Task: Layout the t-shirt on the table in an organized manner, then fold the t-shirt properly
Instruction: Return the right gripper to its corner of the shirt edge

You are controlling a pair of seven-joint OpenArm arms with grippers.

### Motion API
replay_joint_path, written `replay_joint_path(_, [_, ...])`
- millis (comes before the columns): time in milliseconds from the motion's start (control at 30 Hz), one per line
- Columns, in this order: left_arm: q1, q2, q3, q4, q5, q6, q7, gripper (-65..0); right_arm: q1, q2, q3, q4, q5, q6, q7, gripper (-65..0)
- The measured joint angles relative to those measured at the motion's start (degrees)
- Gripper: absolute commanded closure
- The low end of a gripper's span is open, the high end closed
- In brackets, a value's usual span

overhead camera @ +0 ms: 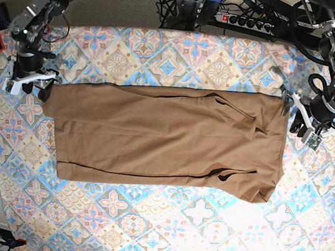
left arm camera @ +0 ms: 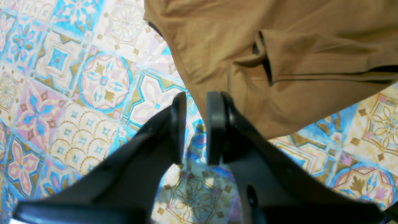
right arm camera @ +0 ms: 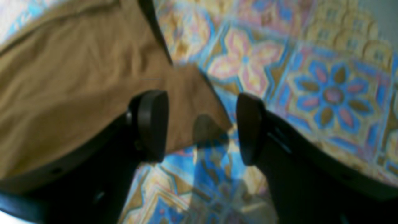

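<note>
One t-shirt (overhead camera: 165,138), tan-brown, lies spread lengthwise across the middle of the tabletop (overhead camera: 158,231). It is the only garment in view. Folds and creases gather toward its end near the left claw. No tag, label or print can be read on it from any view.

One tabletop cloth, pastel tiles in blue, pink and cream, with diamonds and floral medallions. No writing on it.

Two claws, one at each short end of the t-shirt.

Left claw (left arm camera: 196,126): sits over bare tabletop just beside the t-shirt's hem edge. Fingers (left arm camera: 178,124) stand close together with a narrow gap between them. Tile pattern shows through the gap and no fabric is in it. Nearly clenched, grasping nothing. In the base view it (overhead camera: 301,128) hangs just off the t-shirt's end, apart from the cloth.

Right claw (right arm camera: 200,126): fingers spread well apart, released. One finger (right arm camera: 152,124) is over the t-shirt fabric; the other is over the patterned tabletop. A corner of the t-shirt (right arm camera: 205,124) points into the space between them. The wrist view is blurred, so whether either finger touches the fabric cannot be told. In the base view the claw (overhead camera: 42,88) sits at the t-shirt's far corner.

Behind the tabletop, beyond the t-shirt: one power strip (overhead camera: 252,21) among dark cables, markings too small to read.
</note>
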Motion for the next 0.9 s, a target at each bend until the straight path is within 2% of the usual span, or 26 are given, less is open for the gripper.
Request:
replay_joint_path(167, [0.3, 0.0, 0.0, 0.0, 0.0, 0.0, -0.1, -11.5, 0.4, 0.2, 0.0, -6.7, 0.1, 0.0, 1.4, -33.4])
replay_joint_path(267, [1.3, 0.0, 0.0, 0.0, 0.0, 0.0, -0.4, -11.4, -0.2, -0.2, 0.0, -11.1, 0.3, 0.1, 6.9, -33.3])
replay_joint_path(400, [1.2, 0.0, 0.0, 0.0, 0.0, 0.0, -0.4, -11.4, 0.6, 0.3, 0.0, -14.7, 0.4, 0.1, 10.6, -33.3])
replay_joint_path(633, [1.2, 0.0, -0.2, 0.0, 0.0, 0.0, -0.4, -11.4, 0.6, 0.5, 0.0, -15.2, 1.0, 0.3, 11.0, -32.8])
replay_joint_path(733, [1.3, 0.0, -0.2, 0.0, 0.0, 0.0, -0.4, -11.4, 0.6, 0.5, 0.0, -15.2, 0.9, 0.0, 11.0, -24.4])
replay_joint_path(867, [1.2, 0.0, -0.2, 0.0, 0.0, 0.0, -0.4, -11.4, 0.4, 0.5, 0.0, -15.2, 0.6, 0.0, 10.5, -0.8])
replay_joint_path(900, [1.2, 0.0, -0.2, 0.0, 0.0, 0.0, -0.4, -11.4, 0.4, 0.5, 0.0, -15.3, 0.7, 0.0, 10.4, 0.0])
